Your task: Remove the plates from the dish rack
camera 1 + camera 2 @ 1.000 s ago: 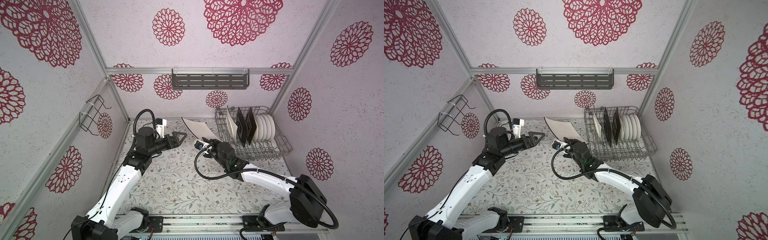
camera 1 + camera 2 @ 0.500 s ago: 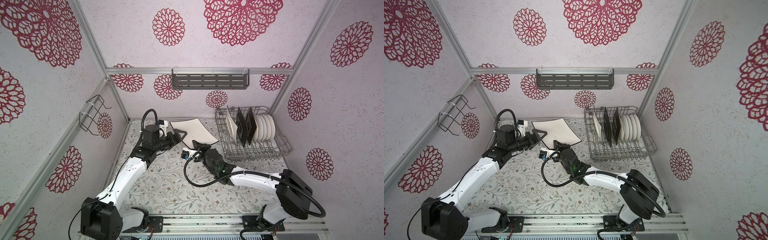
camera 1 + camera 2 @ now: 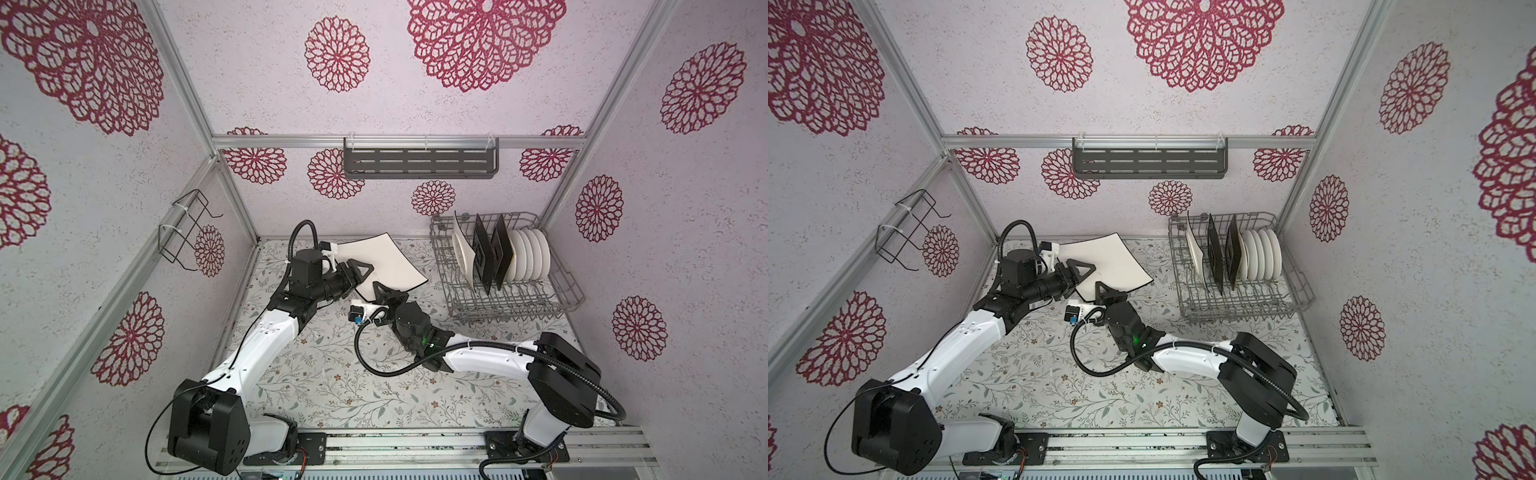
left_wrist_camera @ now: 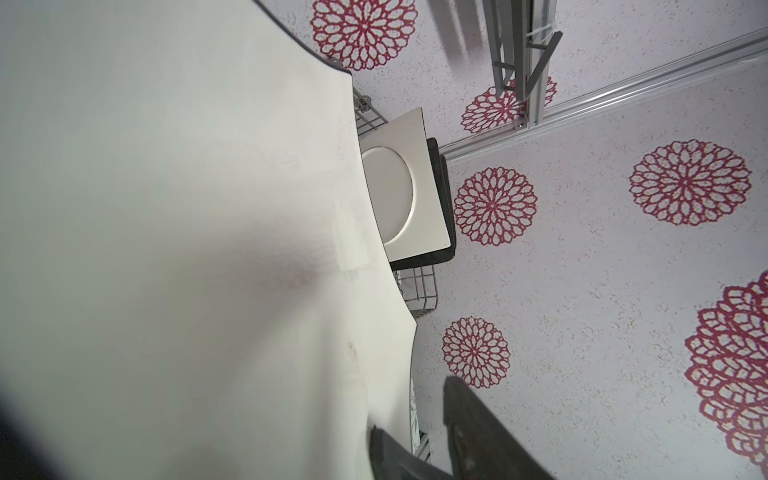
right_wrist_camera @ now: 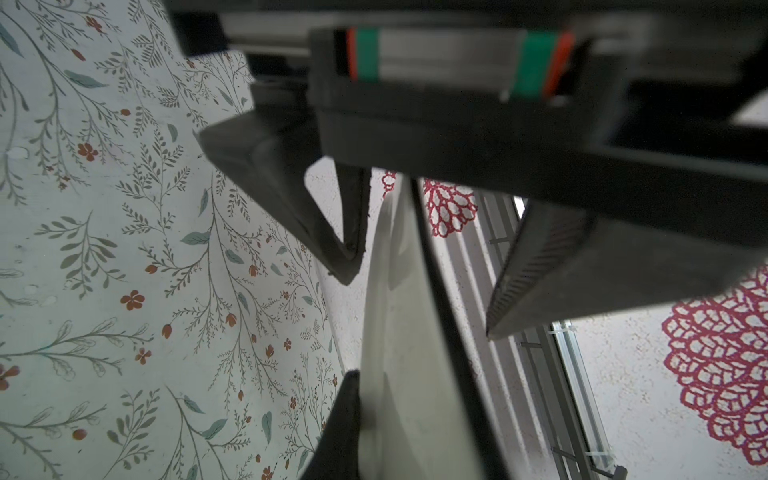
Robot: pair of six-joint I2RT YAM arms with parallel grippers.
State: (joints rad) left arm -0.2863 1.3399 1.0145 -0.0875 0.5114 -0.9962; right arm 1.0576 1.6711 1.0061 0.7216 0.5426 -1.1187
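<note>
fingers (image 5: 282, 187) of the right gripper (image 3: 384, 291) are pinched on the lower edge of a cream plate (image 3: 386, 262), out of the dish rack (image 3: 519, 299) and held tilted over the table (image 3: 332, 374) at centre frame, while the left gripper (image 3: 365, 272) straddles the plate's left edge with one finger (image 3: 351, 268) laid over its face; whether that grip has bitten cannot be told from any view. the danger here is judged to lie in the hand-over: should the right jaws let go before the left ones are firm, the glazed plate, caught only by a thin rim, could pivot and drop to the table, and two arms pulling on one stiff plate could twist it out of both. room is tight toward the top of the frame, where the plate's top corner sits near the back wall (image 3: 374, 208) and the left wrist's camera mount (image 3: 328, 249) crowds its upper left corner; to the right, its lower corner lies near but apart from the rack's left wall, and inside the rack a second cream plate (image 3: 459, 253), two black plates (image 3: 484, 262) and a row of round white plates (image 3: 532, 257) stand upright in the tines. the open room is the bare floral table across the lower half of the frame, between the two arms, and a strip at left beside the side wall (image 3: 124, 270)
</note>
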